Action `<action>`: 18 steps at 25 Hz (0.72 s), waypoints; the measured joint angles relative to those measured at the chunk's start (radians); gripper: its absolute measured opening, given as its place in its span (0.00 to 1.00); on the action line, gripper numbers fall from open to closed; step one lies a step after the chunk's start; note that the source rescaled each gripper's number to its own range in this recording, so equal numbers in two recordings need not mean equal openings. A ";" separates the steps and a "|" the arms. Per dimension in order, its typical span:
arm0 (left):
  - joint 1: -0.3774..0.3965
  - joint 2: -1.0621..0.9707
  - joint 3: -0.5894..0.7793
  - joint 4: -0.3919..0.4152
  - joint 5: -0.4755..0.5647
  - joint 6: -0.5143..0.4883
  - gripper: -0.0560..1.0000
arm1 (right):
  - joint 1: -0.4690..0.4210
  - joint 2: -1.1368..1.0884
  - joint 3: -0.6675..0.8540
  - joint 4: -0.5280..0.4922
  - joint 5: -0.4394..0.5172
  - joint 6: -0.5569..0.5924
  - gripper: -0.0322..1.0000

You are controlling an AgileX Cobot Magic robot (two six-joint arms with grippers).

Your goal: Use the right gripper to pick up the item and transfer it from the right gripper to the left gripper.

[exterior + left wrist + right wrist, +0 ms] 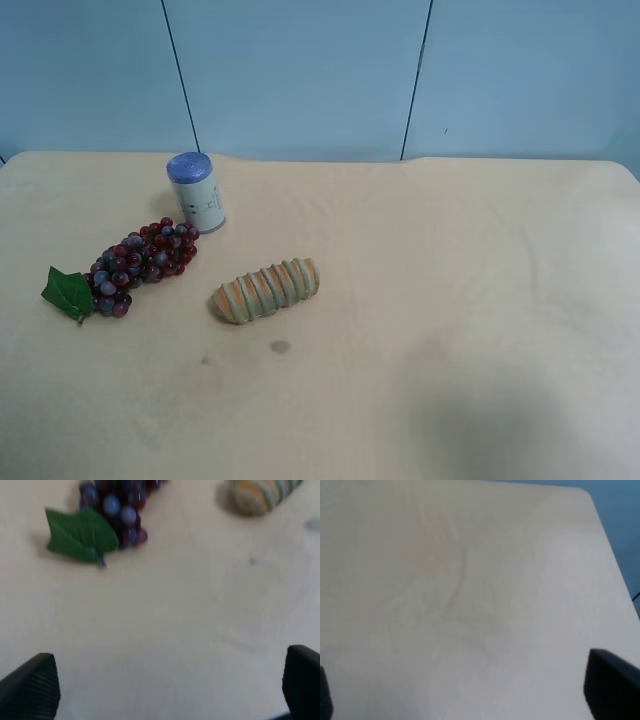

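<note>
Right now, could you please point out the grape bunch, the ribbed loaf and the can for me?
grape bunch [140, 262], exterior high view, middle of the berries.
ribbed loaf [266, 290], exterior high view, centre of its ribbed top.
can [197, 197], exterior high view, white side below the blue lid.

Grape bunch, green leaf, lying on table

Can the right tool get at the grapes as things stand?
Probably, though not from close. The right tool is open over bare table, with no grapes in its wrist view. The grapes lie uncovered, with the can and loaf beside them, not on top.
</note>
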 joint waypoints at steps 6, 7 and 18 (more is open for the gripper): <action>0.089 -0.201 0.001 0.000 0.002 -0.008 0.95 | 0.000 0.000 0.000 0.001 0.000 0.000 0.99; 0.116 -0.201 0.001 0.000 0.001 -0.008 0.95 | 0.000 0.000 0.000 0.001 0.000 0.000 0.99; 0.208 -0.205 0.001 0.001 0.001 -0.019 0.95 | -0.001 0.000 0.000 0.005 0.000 -0.001 0.99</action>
